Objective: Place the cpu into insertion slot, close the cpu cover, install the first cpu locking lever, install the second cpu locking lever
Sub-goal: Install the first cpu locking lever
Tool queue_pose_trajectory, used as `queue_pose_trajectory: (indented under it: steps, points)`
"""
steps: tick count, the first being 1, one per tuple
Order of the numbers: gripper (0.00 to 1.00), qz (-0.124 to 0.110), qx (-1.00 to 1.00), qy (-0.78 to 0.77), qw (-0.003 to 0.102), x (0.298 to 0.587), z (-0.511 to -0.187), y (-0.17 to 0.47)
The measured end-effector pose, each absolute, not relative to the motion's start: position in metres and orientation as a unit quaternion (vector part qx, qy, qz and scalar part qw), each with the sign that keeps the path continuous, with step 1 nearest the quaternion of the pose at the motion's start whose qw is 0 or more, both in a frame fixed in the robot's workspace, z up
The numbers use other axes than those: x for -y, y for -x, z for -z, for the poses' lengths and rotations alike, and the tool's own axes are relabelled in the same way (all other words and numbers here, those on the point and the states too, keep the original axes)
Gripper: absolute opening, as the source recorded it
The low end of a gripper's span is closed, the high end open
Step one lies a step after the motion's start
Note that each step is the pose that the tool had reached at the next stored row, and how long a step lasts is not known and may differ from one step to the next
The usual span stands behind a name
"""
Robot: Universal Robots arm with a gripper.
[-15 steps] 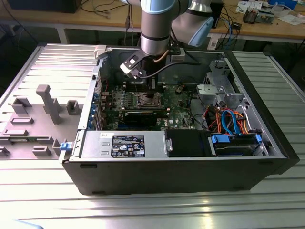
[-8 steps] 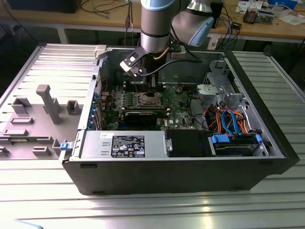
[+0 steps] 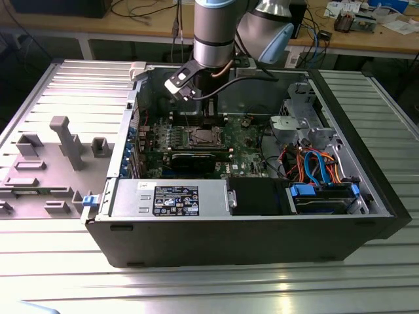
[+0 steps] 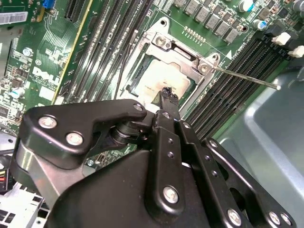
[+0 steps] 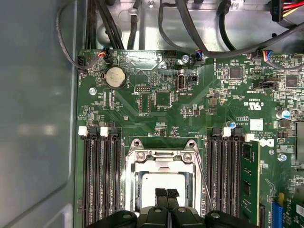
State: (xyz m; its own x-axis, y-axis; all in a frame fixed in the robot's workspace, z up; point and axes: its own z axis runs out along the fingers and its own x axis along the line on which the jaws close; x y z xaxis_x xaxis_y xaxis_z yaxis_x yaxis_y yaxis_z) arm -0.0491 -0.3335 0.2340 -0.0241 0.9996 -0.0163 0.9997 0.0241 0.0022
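Though the cpu point(image 5: 147, 183) lies in the insertion slot point(image 3: 205, 136) with the cpu cover point(image 5: 164, 166) down around it, the end effector point(image 5: 166, 195) sits over the chip, fingers point(image 5: 161, 197) closed together; one cpu locking lever point(image 4: 247, 78) sticks out.

My gripper point(image 4: 168, 92) hid one corner of the cpu point(image 4: 159, 78) in the second wrist view; first wrist view's edge cut off part of the cpu cover point(image 5: 165, 166).
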Motion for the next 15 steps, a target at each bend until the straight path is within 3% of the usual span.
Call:
queue_pose_trajectory:
  steps: [15]
  points:
    - [0.11,0.005,-0.716,-0.699,0.007,0.333,-0.267,0.049]
